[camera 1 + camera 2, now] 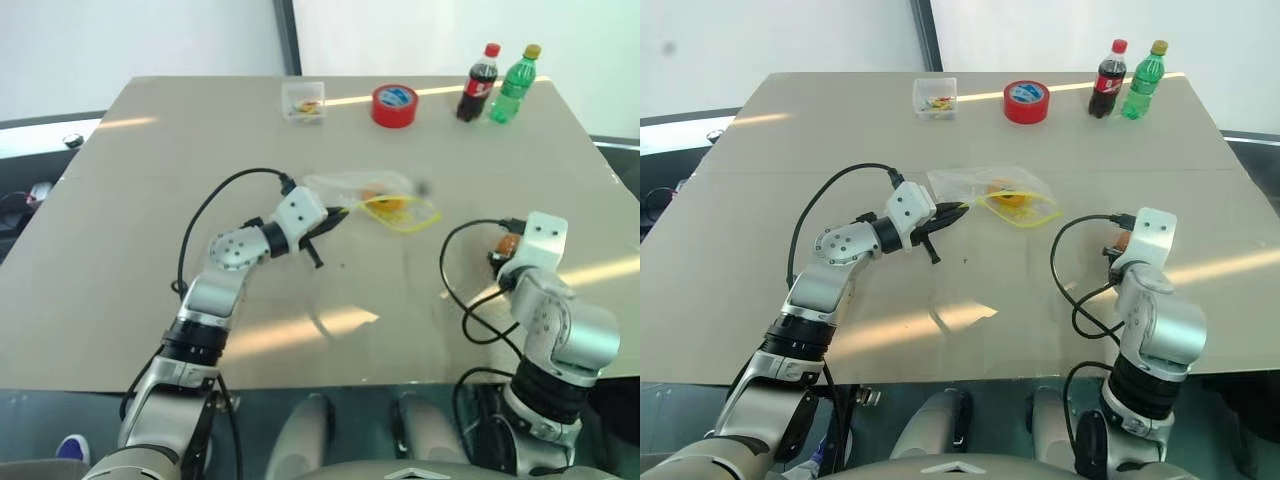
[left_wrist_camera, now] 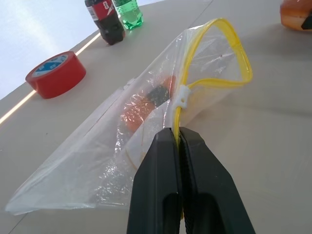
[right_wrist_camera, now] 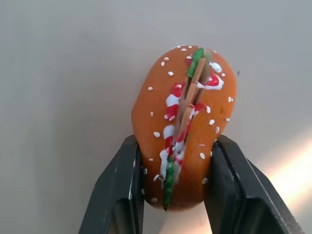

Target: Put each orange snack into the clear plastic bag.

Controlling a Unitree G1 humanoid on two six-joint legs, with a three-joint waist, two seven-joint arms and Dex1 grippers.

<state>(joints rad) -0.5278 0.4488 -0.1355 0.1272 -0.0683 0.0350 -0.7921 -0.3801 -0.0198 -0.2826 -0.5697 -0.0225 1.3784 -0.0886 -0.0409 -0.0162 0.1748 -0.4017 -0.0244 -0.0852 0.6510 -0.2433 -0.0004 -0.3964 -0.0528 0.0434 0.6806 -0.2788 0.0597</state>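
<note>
Near right edge of table (image 1: 120,200): right claw (image 3: 176,161) snug around second orange snack (image 3: 184,126) | mid-table: left claw (image 2: 179,146) pinched shut on bag's (image 2: 146,131) yellow mouth, one snack (image 2: 136,109) inside already | tip: lift clean, aim straight into the opening

head pair overlooks table (image 1: 150,200), wrists close-up

Arms: silver-grey metal segments, black joint rings, white blocky wrist housings. Black cable loops along each forearm. Left end effector (image 2: 179,141) and right end effector (image 3: 175,161): two smooth black tapered fingers each.
</note>
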